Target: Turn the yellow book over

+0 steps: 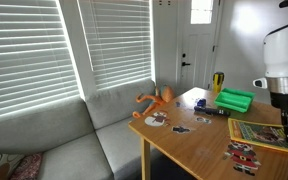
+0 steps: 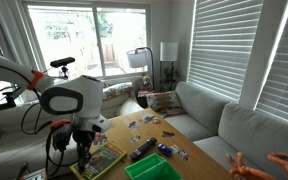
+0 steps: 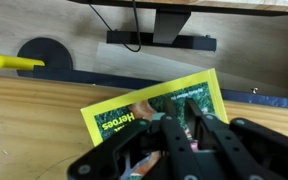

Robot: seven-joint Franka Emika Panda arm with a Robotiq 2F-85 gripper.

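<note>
Claw [image 3: 189, 120] comes down over the yellow book [image 3: 149, 108], its black fingers [image 3: 174, 135] close together with only a narrow strip of the cover's picture between them. Whether they pinch the book, press on it or hang just above it cannot be told, and both exterior views show the tips too small to settle it.

A grey sofa [image 1: 94, 130] runs under the window blinds, well away from the green tray [image 1: 235, 99]. The wooden surface [image 1: 194, 145] carries the tray and is cut off by the frame edge in both exterior views. The white arm [image 2: 69, 100] rises on the far side of the book from the tray, its upper part out of frame in an exterior view [image 1: 284, 55].

The yellow book lies flat on the surface just beside the tray, yellow-green face up [image 1: 256, 130]. In the wrist view its lower part is hidden behind the claw. One word on the cover reads "Heroes" and the print around it is too blurred to read.

An orange toy [image 1: 156, 99] sits at the surface edge nearest the sofa, well apart from the tray; its shape is hard to make out. A dark rounded object [image 2: 142, 150] lies near the tray. Small red printed cards [image 1: 242, 153] lie scattered across the surface, some near the tray and others farther off, their print unreadable.
</note>
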